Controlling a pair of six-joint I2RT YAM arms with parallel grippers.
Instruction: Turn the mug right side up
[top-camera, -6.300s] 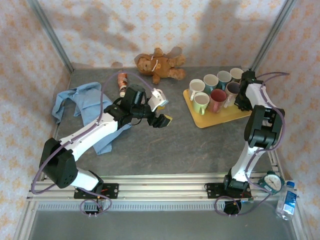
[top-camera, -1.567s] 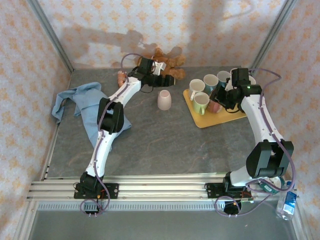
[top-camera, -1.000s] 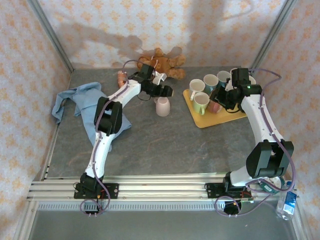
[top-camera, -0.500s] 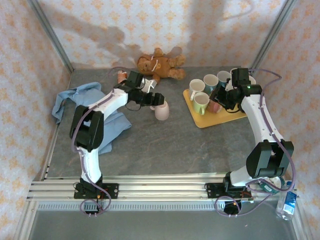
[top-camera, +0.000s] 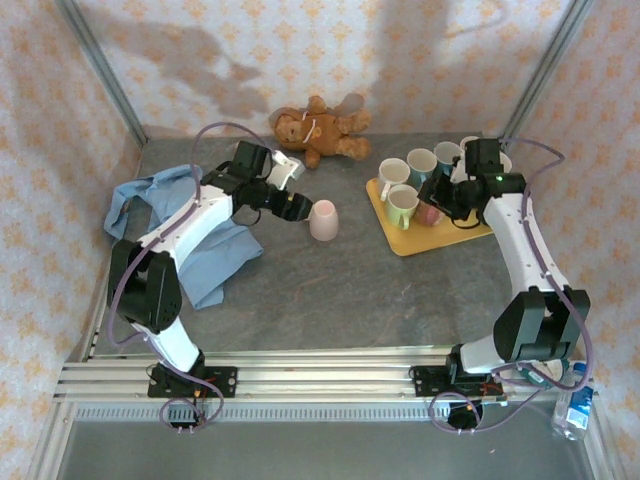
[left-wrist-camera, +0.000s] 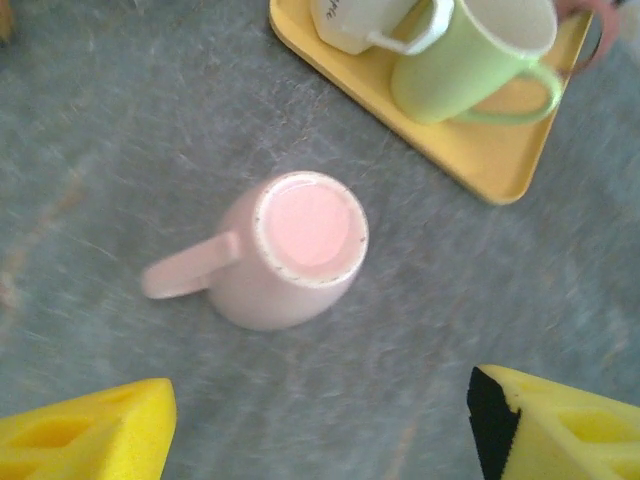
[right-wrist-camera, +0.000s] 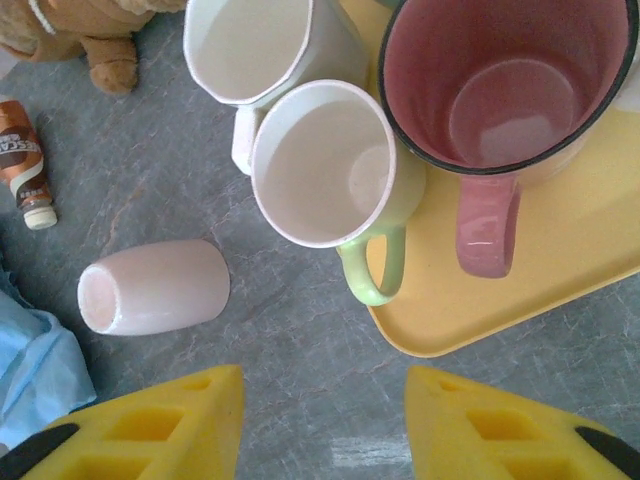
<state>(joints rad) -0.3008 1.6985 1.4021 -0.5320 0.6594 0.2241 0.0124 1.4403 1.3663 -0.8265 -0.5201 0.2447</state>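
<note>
Parted and empty, left gripper (left-wrist-camera: 320, 420), to the left of the pink mug (left-wrist-camera: 295, 250). Upside down on the grey table (left-wrist-camera: 100, 100), base skyward, long axis upright, handle toward 8 o'clock. Right gripper (right-wrist-camera: 325, 420) likewise parted, empty. Around, patterned walls (top-camera: 300, 50).

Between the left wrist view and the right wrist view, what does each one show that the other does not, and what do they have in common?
Left wrist view's own: the handle of the pink mug, and the open left gripper.
Right wrist view's own: the teddy bear, the small brown bottle, the blue cloth and the open right gripper.
Shared: the pink mug, upside down, the green mug and the yellow tray.
</note>
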